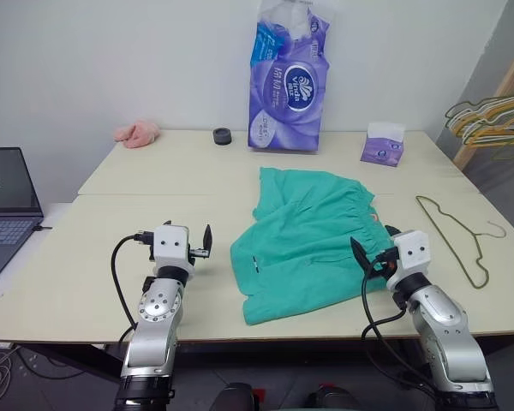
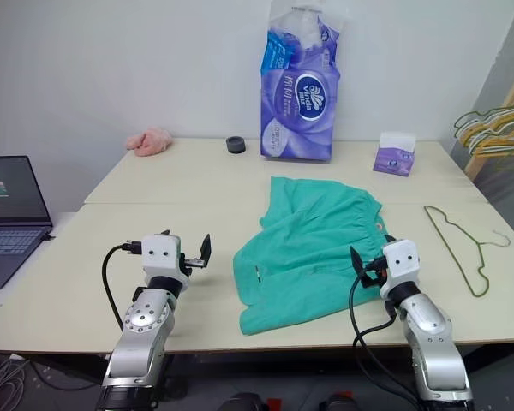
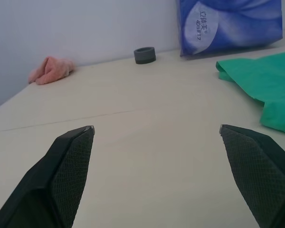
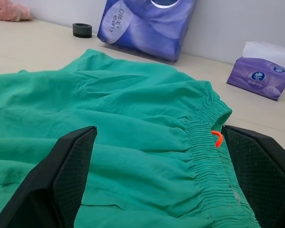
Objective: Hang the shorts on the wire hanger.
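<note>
Two spread tools, left tool (image 1: pixel 197 242) and right tool (image 1: pixel 370 247), flanking teal shorts (image 1: pixel 308 240); package writing partly legible.

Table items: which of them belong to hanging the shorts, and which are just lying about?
Belong to the job:
- shorts, flat at mid-table
- wire hanger, flat on the table right of them

Lying about:
- pink cloth
- black tape roll
- purple tissue pack
- tissue box
- laptop
- bunched hangers
</note>
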Robot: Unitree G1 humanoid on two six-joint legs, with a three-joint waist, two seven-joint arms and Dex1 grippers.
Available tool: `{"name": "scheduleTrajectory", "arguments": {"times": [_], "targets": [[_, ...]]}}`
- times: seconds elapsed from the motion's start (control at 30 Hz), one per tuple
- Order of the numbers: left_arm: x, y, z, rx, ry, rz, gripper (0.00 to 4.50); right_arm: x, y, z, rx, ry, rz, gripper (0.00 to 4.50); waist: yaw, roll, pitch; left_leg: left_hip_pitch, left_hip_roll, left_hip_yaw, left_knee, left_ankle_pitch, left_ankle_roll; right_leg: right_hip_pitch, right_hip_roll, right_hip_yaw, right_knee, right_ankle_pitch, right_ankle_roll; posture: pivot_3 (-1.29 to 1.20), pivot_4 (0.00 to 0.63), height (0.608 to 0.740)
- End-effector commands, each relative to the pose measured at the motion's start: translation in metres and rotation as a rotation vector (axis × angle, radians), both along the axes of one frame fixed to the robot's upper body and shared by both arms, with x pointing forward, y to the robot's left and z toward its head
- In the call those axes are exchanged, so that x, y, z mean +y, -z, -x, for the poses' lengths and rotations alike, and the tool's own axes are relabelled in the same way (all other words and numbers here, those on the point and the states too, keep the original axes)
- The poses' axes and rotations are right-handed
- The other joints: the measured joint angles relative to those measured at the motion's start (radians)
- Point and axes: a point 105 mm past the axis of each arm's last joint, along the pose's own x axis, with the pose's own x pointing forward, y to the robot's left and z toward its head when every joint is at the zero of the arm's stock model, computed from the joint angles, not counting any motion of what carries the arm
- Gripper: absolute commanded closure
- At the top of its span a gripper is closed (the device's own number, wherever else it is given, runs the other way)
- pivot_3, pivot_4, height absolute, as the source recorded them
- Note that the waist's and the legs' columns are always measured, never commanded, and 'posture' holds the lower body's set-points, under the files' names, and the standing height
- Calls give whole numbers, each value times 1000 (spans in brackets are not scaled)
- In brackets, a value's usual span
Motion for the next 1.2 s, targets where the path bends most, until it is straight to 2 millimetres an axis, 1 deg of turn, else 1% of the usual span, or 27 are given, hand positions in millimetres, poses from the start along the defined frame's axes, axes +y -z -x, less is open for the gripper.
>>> {"name": "scheduleTrajectory", "arguments": {"times": [0.03,0.83,1.0,1.07,1.13,1.2], "targets": [[-1,-23,-2,-85,3,-3,13,2,-13,-3,-59,-10,3,0,0,0,0,0,0,0,0,0,0,0,0,0,0,0,0,138,13,740],[4,-24,-1,-79,12,-12,13,6,-13,-6,-70,-13,-11,0,0,0,0,0,0,0,-1,0,0,0,0,0,0,0,0,147,7,740],[4,-22,-1,-61,20,-16,13,6,-13,-7,-75,-9,-14,0,0,0,0,0,0,0,-1,0,0,0,0,0,0,0,0,137,7,740],[-1,-22,-1,-58,70,12,13,6,-14,-6,-81,-9,-10,0,0,0,0,0,0,0,-1,0,0,0,0,0,0,0,0,130,8,740],[-17,-30,5,-92,208,66,13,6,-17,-5,-91,-18,0,0,-1,1,1,0,0,0,-1,0,0,0,0,0,0,0,0,115,12,740],[-33,-33,13,-93,345,50,13,11,-22,-1,-97,-71,19,0,-3,2,3,0,1,1,-1,0,0,-1,0,0,-1,-1,-1,105,15,740]]}}
